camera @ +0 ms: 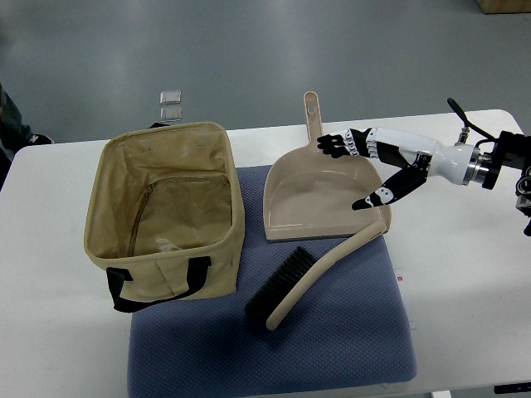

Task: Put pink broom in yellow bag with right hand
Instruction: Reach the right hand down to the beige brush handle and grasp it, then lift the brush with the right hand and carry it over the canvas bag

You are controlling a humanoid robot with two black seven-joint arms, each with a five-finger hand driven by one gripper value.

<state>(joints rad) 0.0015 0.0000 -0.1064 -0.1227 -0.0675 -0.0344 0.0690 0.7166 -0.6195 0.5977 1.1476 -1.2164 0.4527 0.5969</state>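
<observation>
The pink broom [309, 279] lies on a blue mat [348, 332], black bristles at its lower left, handle running up to the right toward the dustpan's lip. The yellow bag [166, 207] stands open on the left, black handle at its front. My right hand [365, 170] hovers over the right side of a pink dustpan [319, 195], above the broom's handle end. Its fingers [336, 145] are spread and hold nothing.
The dustpan's handle points toward the table's far edge. Two small clear squares [171, 104] sit on the floor beyond the table. White table [465, 274] lies to the right of the mat. A dark object [12, 124] shows at the left edge.
</observation>
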